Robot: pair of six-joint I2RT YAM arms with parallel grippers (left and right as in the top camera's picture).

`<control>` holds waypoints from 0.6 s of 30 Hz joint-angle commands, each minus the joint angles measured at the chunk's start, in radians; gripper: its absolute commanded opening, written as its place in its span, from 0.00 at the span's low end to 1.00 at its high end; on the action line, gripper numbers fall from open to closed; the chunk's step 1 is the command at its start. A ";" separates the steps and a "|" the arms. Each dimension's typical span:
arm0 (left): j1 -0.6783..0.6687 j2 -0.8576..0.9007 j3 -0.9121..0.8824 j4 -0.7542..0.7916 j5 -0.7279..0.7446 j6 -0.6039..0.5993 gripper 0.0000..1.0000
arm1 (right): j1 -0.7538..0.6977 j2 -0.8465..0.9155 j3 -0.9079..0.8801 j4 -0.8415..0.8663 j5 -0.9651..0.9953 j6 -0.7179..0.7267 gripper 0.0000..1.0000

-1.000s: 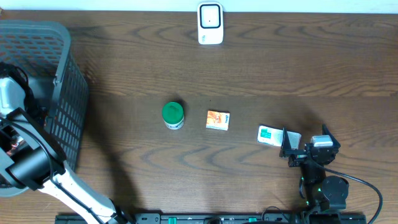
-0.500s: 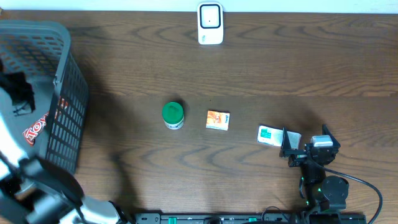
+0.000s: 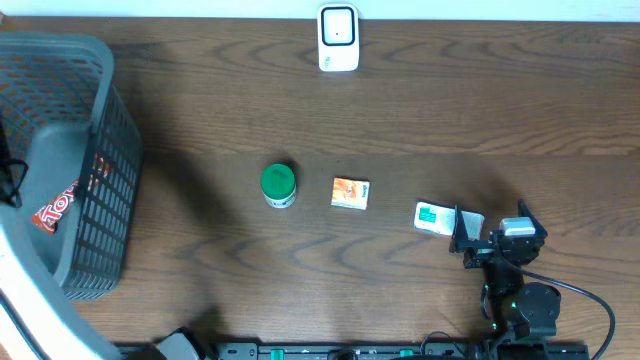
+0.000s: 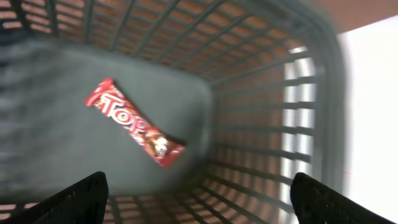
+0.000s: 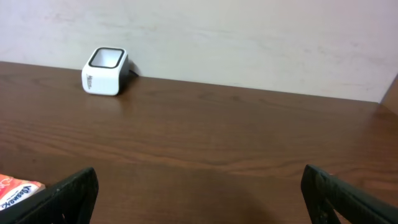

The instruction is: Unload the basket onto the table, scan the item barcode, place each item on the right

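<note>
The white barcode scanner (image 3: 338,38) stands at the table's far edge and shows far left in the right wrist view as scanner (image 5: 104,62). A red candy bar (image 4: 134,124) lies flat on the floor of the grey basket (image 3: 105,150), also seen from overhead as bar (image 3: 55,210). My left gripper (image 4: 199,205) hangs open above it, holding nothing. On the table sit a green-lidded jar (image 3: 278,184), an orange packet (image 3: 350,193) and a white-and-teal box (image 3: 435,217). My right gripper (image 5: 199,193) is open and empty, just right of the box.
The basket's lattice walls (image 4: 261,124) stand below the left gripper. The right arm's base and cable (image 3: 525,300) sit at the front right. A corner of the orange packet (image 5: 18,190) shows at the lower left of the right wrist view.
My left gripper has opened and the red candy bar now lies loose in the basket. The left arm has swung out toward the overhead view's left edge. The right arm has not moved.
</note>
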 commanded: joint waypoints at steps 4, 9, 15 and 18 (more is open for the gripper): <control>0.002 0.230 -0.042 -0.004 -0.042 -0.089 0.87 | 0.000 -0.003 -0.001 -0.004 0.002 0.013 0.99; 0.002 0.393 -0.042 0.034 -0.018 -0.157 0.87 | 0.000 -0.003 -0.001 -0.004 0.002 0.012 0.99; 0.002 0.518 -0.042 0.088 0.014 -0.188 0.87 | 0.000 -0.003 -0.001 -0.005 0.002 0.012 0.99; 0.000 0.566 -0.042 0.112 0.015 -0.201 0.87 | 0.000 -0.003 -0.001 -0.005 0.002 0.012 0.99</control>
